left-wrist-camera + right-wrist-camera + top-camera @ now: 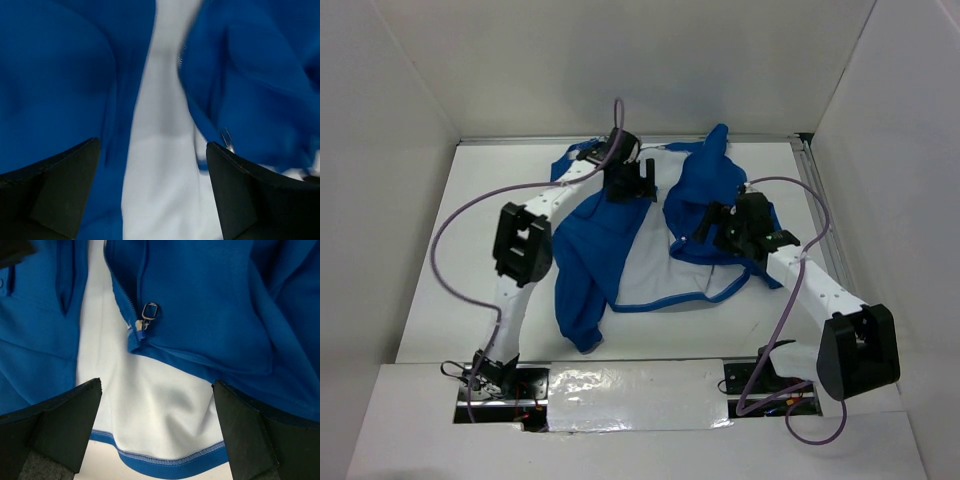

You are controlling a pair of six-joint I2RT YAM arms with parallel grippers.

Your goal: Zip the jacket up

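Top external view: the jacket (610, 250) lies open and rumpled on the white table (440, 300). Its white lining (655, 265) is bare between the two blue front panels, and one sleeve (578, 320) trails off the jacket's near left side toward the arm bases. The left gripper (632, 182) hangs over the jacket's far edge, above the gap between the panels. The right gripper (713, 222) hangs over the jacket's right panel, which is bunched into a heap. In the blurred left wrist view, that pincer's two dark fingers (55, 185) stand wide apart with nothing clamped between them, and blue cloth lies on either side of a white strip of lining below. The right wrist view is sharp. Its fingers (60, 420) are likewise spread wide and hold nothing. Beyond them, a metal zipper pull (148, 314) sits at the lower end of the pale zipper teeth (120, 285) on the edge of one panel of the jacket, apart from the opposite panel. The blue-trimmed hem (170, 460) of the jacket runs just in front of the fingertips.
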